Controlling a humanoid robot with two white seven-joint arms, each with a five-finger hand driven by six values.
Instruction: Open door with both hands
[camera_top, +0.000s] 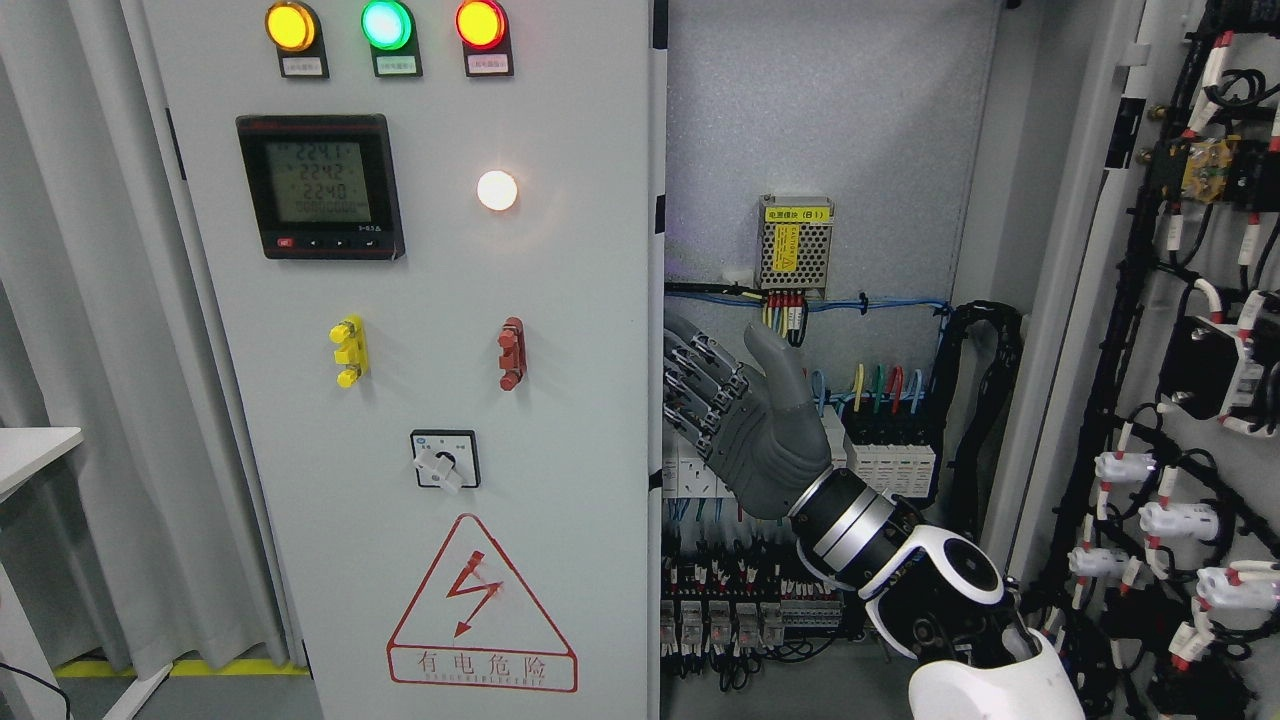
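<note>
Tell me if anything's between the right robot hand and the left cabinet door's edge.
Nothing visible. The right robot hand has its fingers right at the free edge of the left door, with the open cabinet's wiring behind it.

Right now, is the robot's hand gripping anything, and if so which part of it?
The right hand has its fingers at the inner edge of the grey metal cabinet door; they are not gripping it.

The right arm rises from the lower right, forearm angled up and leftward. The right hand (765, 430) is raised with palm showing, thumb up, fingers (695, 385) extended leftward.
</note>
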